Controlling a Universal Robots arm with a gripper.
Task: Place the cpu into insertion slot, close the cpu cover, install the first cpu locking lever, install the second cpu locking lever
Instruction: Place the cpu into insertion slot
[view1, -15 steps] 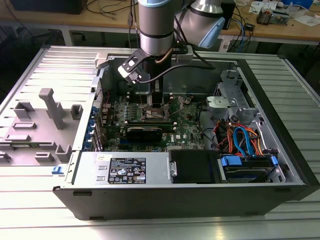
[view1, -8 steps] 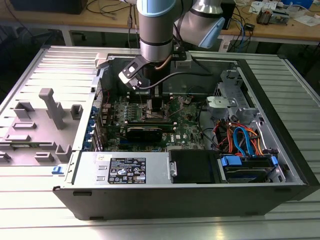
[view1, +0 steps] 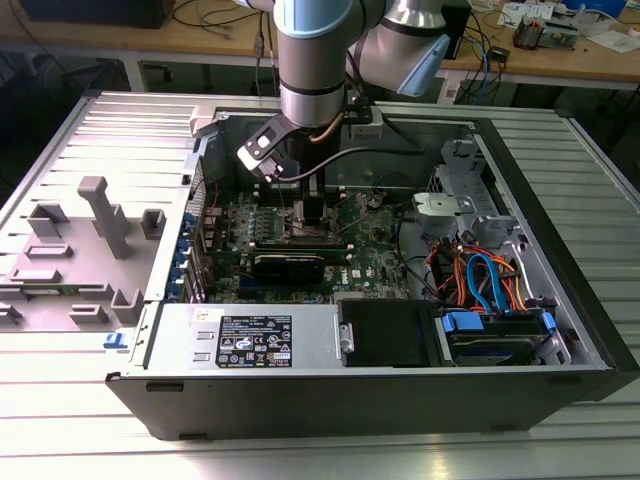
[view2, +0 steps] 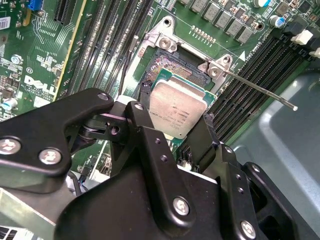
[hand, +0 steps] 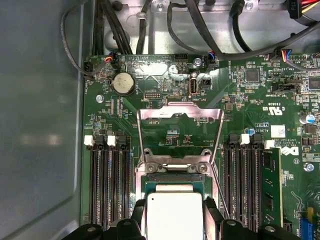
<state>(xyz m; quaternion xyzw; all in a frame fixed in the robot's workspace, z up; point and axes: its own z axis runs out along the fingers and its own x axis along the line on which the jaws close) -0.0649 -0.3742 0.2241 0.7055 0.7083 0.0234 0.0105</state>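
In the second wrist view my gripper (view2: 175, 112) pinches the cpu (view2: 178, 105) by two edges over the insertion slot (view2: 172, 62). In the first wrist view I see the cpu cover (hand: 180, 112) swung back, open. In the exterior view the arm (view1: 315, 60) stands between the case (view1: 300, 395) walls.

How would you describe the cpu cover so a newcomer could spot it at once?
Inside the open computer case, find the green motherboard. Between its two banks of long black memory slots sits the insertion slot; the cpu cover is the thin silver frame hinged open beside it, the only plate with a large square window.
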